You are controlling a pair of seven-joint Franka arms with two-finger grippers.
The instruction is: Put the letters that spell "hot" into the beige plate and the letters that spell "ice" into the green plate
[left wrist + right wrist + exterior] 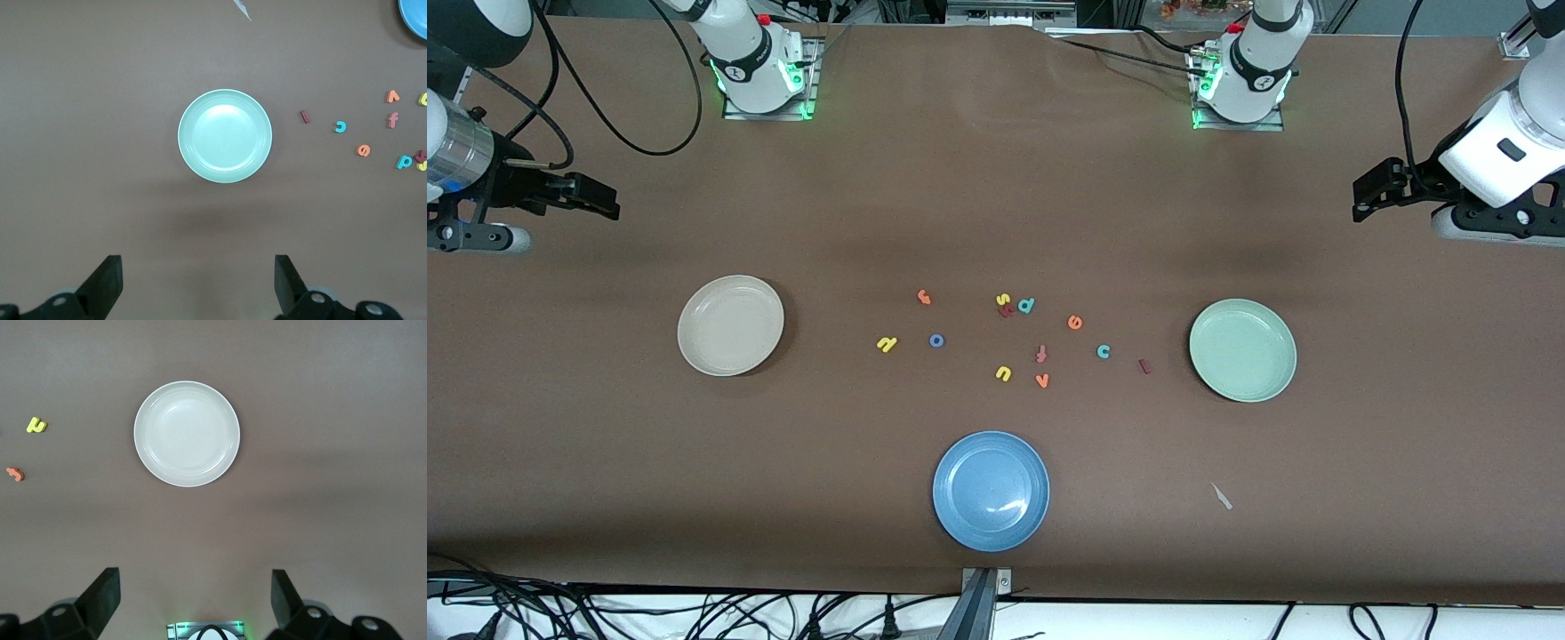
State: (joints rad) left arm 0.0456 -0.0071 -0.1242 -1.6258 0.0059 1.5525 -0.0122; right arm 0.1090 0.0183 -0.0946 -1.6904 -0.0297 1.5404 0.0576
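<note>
The beige plate (730, 324) (187, 433) lies toward the right arm's end of the table and the green plate (1242, 349) (225, 136) toward the left arm's end, both empty. Loose between them lie the yellow h (886, 344) (36, 425), blue o (936, 340), orange t (924, 297) (15, 474), dark red i (1144, 365) (305, 117), teal c (1103, 351) (340, 127) and orange e (1074, 322) (363, 151). My right gripper (600, 197) (193, 597) hangs open over bare table beside the beige plate. My left gripper (1369, 196) (198, 280) hangs open beside the green plate. Neither holds anything.
A blue plate (991, 490) sits nearest the front camera, mid-table. Other letters lie among the task ones: yellow s (1002, 300), teal d (1025, 305), yellow u (1003, 373), orange v (1041, 380), a pinkish-red cross shape (1040, 354). A white scrap (1221, 496) lies near the front edge.
</note>
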